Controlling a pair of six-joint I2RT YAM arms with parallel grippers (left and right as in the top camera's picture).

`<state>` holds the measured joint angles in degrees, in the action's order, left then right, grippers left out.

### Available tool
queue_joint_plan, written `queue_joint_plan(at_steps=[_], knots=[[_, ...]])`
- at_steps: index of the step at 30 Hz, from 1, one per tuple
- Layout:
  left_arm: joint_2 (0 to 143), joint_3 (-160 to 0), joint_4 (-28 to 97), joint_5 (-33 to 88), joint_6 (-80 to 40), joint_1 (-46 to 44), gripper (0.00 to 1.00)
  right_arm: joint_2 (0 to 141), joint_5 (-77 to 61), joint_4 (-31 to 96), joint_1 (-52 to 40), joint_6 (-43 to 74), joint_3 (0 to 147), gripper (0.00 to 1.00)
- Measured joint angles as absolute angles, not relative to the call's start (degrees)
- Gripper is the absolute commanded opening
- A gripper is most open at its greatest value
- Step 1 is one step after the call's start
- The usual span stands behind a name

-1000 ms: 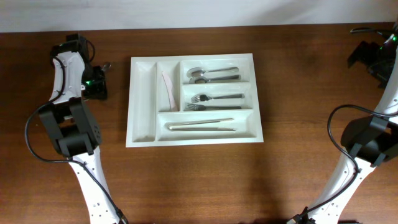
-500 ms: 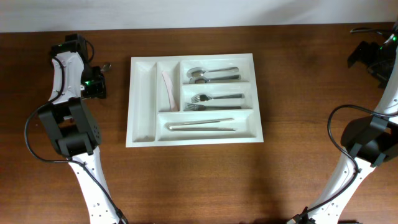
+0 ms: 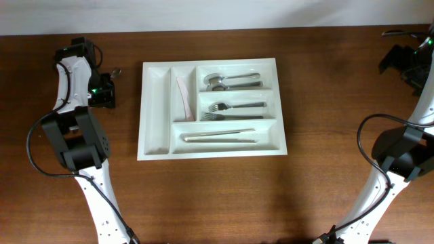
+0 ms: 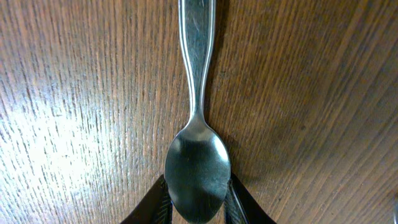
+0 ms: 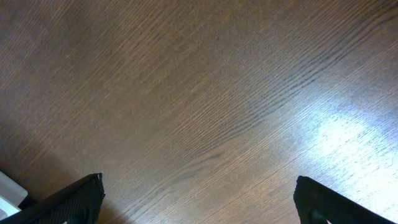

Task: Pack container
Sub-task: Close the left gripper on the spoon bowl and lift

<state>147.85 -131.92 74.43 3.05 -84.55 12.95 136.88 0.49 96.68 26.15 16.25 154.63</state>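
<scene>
- The white tray (image 3: 154,115) lies flat in the middle of the table (image 3: 217,196), its long side running left to right, between the two arms and well apart from both.
- Its far-left narrow compartment shows bare plastic; the narrow one beside it holds a pale knife (image 3: 182,95).
- Of the three wide compartments, the far one holds spoons (image 3: 230,81), the middle one forks (image 3: 234,107), and the near one two long pale pieces (image 3: 220,136) that are too small to identify.
- A loose spoon (image 4: 198,50) lies on the wood left of the tray, near its far-left corner.
- The left gripper (image 4: 198,211) is narrowed onto this spoon, one dark finger (image 4: 155,208) against each side of the bowl.
- The right gripper (image 5: 199,202) stands wide apart over bare wood at the far right, holding nothing.
- The table is dark brown wood with a fine, streaky grain; bright glare patches show in both wrist views.
- A pale wall (image 3: 217,13) runs along the table's far edge.
- Black cables (image 3: 30,146) loop beside each arm.
</scene>
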Motion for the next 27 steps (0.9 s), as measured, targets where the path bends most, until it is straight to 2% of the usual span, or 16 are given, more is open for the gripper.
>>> queue_joint_plan(at_steps=[27], knots=[[151.41, -143.81, 79.48, 2.57, -69.52, 12.99, 0.02, 136.88, 0.49, 96.68, 26.15, 16.27, 154.63, 0.99]])
